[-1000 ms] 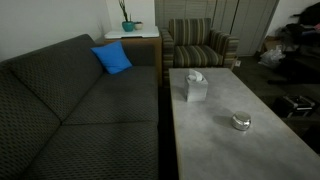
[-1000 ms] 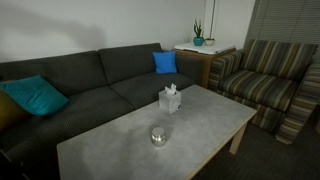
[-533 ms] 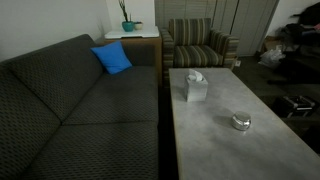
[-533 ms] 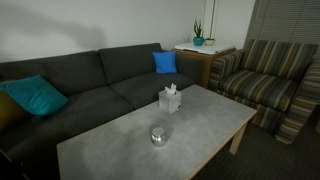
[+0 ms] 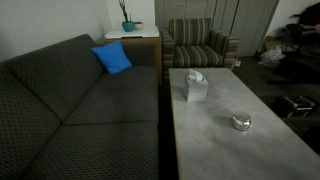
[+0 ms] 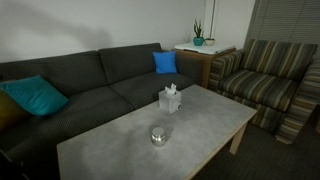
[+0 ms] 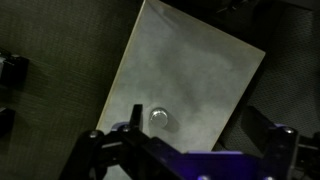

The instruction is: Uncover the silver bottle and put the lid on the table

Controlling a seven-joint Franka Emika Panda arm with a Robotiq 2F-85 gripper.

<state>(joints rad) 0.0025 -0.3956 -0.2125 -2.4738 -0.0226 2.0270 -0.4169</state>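
Note:
The silver bottle [image 5: 241, 122] stands on the pale grey table [image 5: 215, 150], and it shows in both exterior views [image 6: 158, 135]. Its domed lid [image 5: 241, 118] sits on top of it [image 6: 158, 130]. In the wrist view the bottle [image 7: 159, 118] is seen from high above on the table [image 7: 195, 65], close to the left finger. My gripper [image 7: 195, 132] is open and empty, far above the table. The arm and gripper do not show in either exterior view.
A white tissue box [image 5: 194, 87] stands on the table beyond the bottle [image 6: 170, 100]. A dark sofa [image 5: 80, 110] with a blue cushion [image 5: 112, 58] runs along the table's side. A striped armchair [image 5: 200, 42] and a wooden side table with a plant [image 5: 130, 30] stand past the far end.

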